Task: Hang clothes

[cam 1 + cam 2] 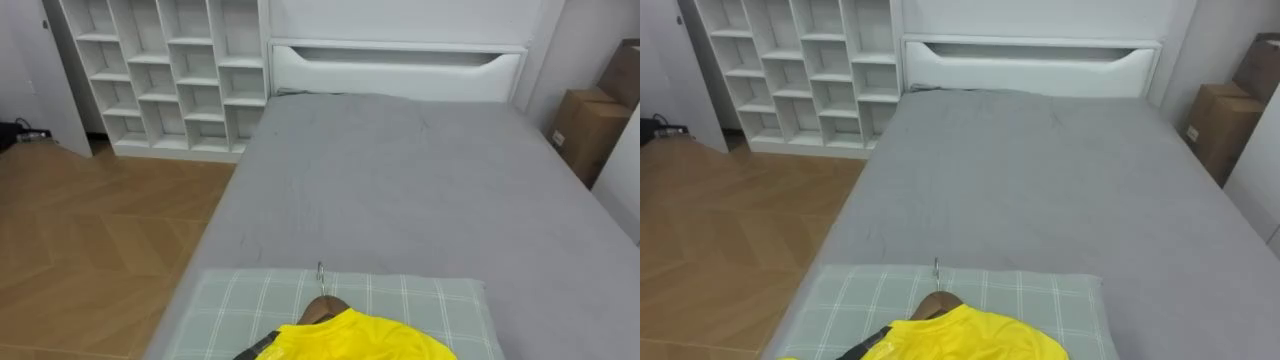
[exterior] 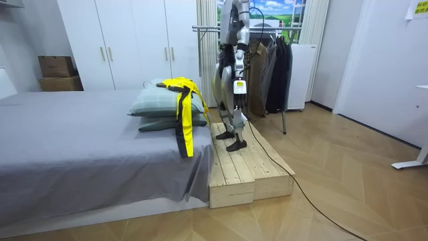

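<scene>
- Currently, the yellow garment [image 1: 370, 338] is seen at 6 o'clock of the eye views. It is already threaded on a wooden hanger [image 1: 322, 308] and laid on the checked pillow [image 1: 250, 300] at the near end of the grey bed [image 1: 400, 180].
- In the room view, part of the garment is seen draped over the pillow edge and down the bed side.
- The metal hook [image 1: 320, 272] is pointed toward 12 o'clock, away from the robot.
- The robot is seen upright on the wooden platform [image 2: 247, 167], beside the pillows. The clothes rack [image 2: 267, 30] with dark clothes is placed to its right, at roughly its 4 o'clock.
- The left hand [image 2: 238, 87] is seen low by the body, apart from the garment. It is open.
- Step judged: pickup not yet begun.
- Risk: if cloth is grabbed instead of the hanger, the garment could be pulled off it.
- Risk: the dangling part could be dragged or snagged on the bed corner when lifted.
- Risk: the turn toward the rack must be made on a narrow platform, so a step could be missed at its edge.
</scene>
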